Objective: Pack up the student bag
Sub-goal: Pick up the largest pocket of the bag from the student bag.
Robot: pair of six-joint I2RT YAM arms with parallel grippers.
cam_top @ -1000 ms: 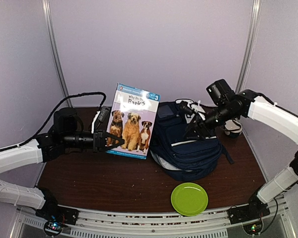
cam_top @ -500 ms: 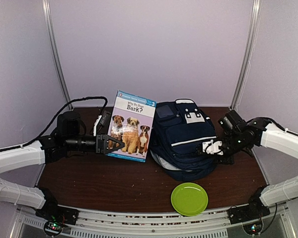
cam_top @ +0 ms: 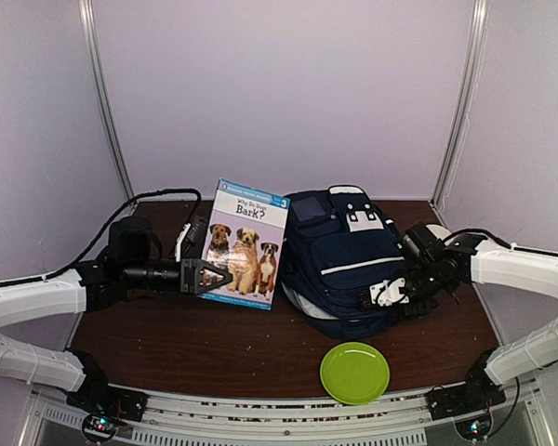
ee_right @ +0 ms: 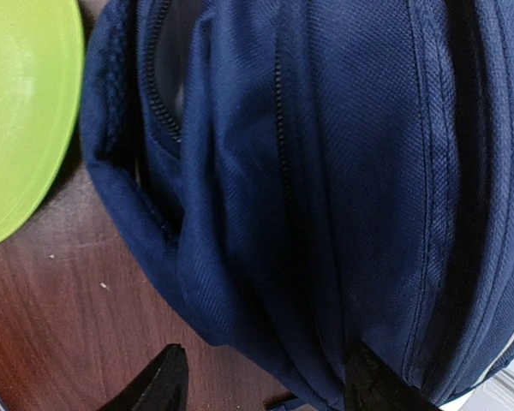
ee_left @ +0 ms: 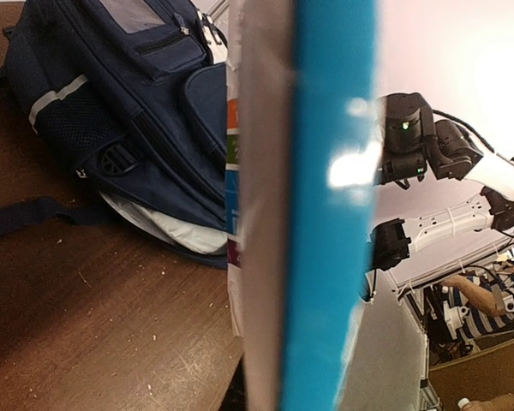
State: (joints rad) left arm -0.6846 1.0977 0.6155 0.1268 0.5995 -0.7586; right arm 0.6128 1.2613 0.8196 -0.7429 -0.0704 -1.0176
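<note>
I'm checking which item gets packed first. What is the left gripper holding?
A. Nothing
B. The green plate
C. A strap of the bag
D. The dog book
D: the left gripper is shut on the left edge of the book, holding it upright beside the bag, while the plate lies on the table untouched.

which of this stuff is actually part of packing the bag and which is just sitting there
In the job: navy backpack; dog book, held in left end effector; right end effector, open at the backpack's side.
Just lying about, probably: green plate.
</note>
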